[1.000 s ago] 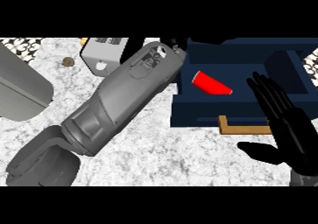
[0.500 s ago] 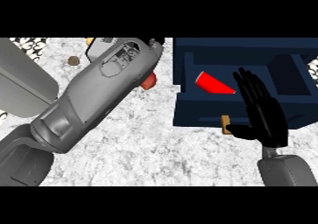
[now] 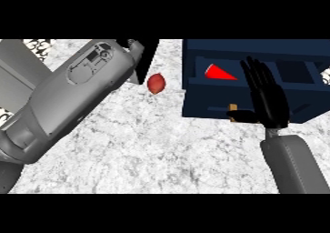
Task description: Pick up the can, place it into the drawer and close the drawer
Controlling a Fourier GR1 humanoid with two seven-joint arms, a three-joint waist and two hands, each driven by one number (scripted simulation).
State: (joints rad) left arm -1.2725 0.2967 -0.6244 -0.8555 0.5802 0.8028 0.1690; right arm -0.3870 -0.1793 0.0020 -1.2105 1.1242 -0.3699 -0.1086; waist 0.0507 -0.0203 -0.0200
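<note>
The red can [image 3: 219, 73] lies inside the open navy drawer [image 3: 214, 102]. The right hand [image 3: 268, 98] rests flat and straight-fingered against the drawer front, holding nothing. An off-centre push could skew the drawer; the left hand's fingers are hidden.

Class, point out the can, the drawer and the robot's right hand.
can [image 3: 219, 73], head view, its red side.
drawer [image 3: 201, 103], head view, its front panel.
right hand [image 3: 269, 101], head view, its palm.
</note>
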